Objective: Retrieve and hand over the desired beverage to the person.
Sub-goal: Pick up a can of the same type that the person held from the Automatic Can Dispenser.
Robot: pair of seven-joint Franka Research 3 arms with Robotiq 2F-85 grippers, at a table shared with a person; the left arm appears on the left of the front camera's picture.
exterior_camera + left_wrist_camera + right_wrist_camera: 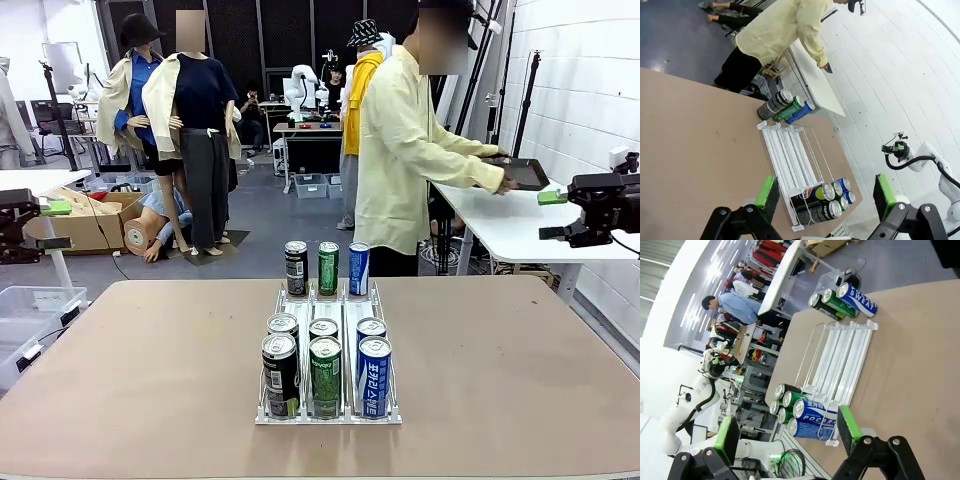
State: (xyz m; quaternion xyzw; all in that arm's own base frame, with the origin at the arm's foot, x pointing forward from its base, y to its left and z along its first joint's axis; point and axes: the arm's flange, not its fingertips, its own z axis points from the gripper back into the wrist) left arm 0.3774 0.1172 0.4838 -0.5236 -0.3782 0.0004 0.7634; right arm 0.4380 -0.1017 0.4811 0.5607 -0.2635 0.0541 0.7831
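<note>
Brown bench [150,360], can rack [345,300] at its centre: six cans [324,368] at near end, three at far end. Beyond it the person [400,150] faces a side table [500,225], arms outstretched. Off either side, left tool [826,190] and right tool [788,432], jaws wide apart, gripping nothing

Bright even light, sharp, wide-angle warping
</note>
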